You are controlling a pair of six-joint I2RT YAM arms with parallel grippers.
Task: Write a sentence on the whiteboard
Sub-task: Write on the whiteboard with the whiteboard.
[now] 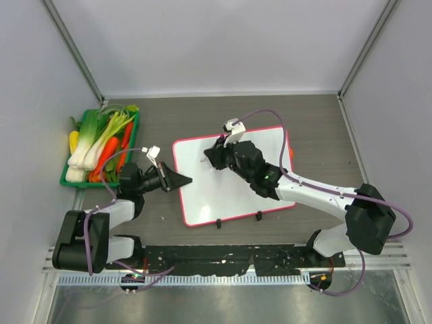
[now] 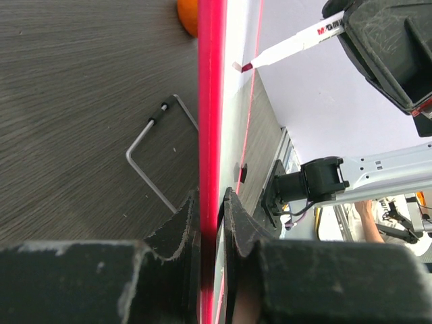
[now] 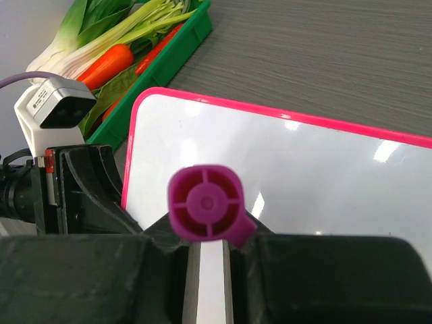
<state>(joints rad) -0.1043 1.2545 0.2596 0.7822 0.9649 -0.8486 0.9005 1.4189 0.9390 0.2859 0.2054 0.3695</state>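
My left arm (image 1: 108, 216) reaches rightward, bent low, left fingers (image 2: 177, 229) pinched nearly together; my right arm (image 1: 317, 192) stretches leftward, right fingers (image 3: 310, 270) clamped narrow.

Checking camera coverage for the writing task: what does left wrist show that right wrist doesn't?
Left wrist only: the whiteboard frame edge-on; the marker tip near its face, contact unclear; a bent wire stand on the table. Right wrist only: the marker's purple end cap, the green tray of vegetables, the board's rounded corner. Both: whiteboard, marker, table, left gripper clamped on the frame, right gripper holding the marker.
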